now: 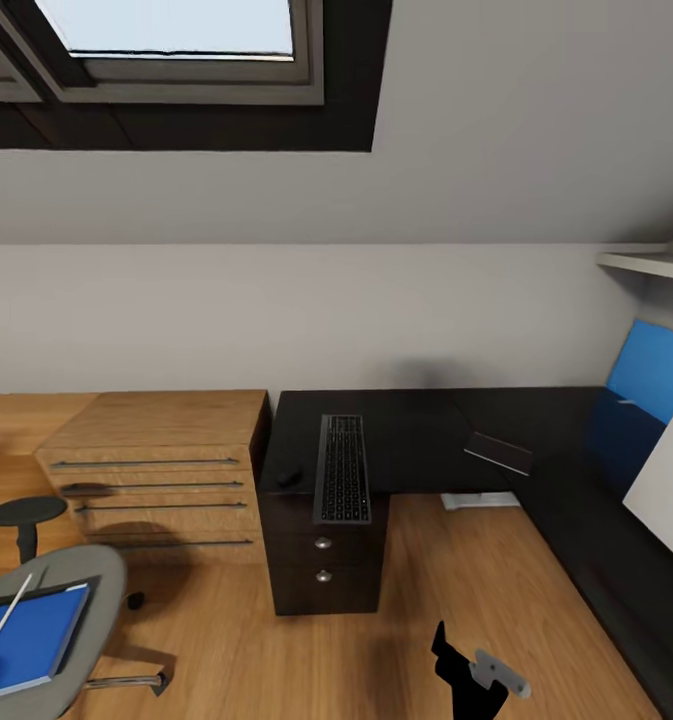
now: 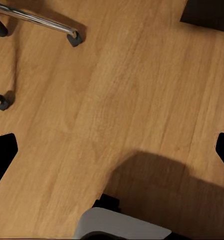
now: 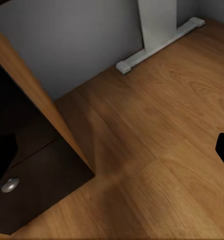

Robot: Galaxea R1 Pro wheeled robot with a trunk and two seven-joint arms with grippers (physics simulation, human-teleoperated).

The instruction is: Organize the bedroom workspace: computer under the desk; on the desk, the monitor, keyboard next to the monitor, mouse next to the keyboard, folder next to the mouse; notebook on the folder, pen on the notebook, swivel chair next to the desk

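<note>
The keyboard (image 1: 342, 468) already lies on the black tabletop (image 1: 426, 430), above the drawer unit (image 1: 322, 560). Its long side runs from the front edge toward the wall, and its near end sticks out a little over the edge. The small dark mouse (image 1: 289, 478) sits just beside it on the left. So those two steps look done, though the keyboard may need turning.

At the far right, a big pale panel (image 1: 666, 480) leans over the tabletop. It may be the back of the monitor, but I cannot be sure.

The blue folder (image 1: 28, 640) is not moved yet. It lies flat on the grey seat of the swivel chair (image 1: 71, 585), at the lower left, well apart from the tabletop. A thin white pen (image 1: 9, 610) lies across it, slanted, pointing up toward the wooden drawer cabinet (image 1: 156, 470). The folder, notebook, pen and chair are all left to do.

The right pincer (image 1: 476, 672) hangs low over the wood floor (image 1: 456, 570) and holds nothing; I cannot tell how wide it is. In the left wrist view, the left pincer's fingertips (image 2: 2, 150) stand far apart, with bare floor between them.
</note>
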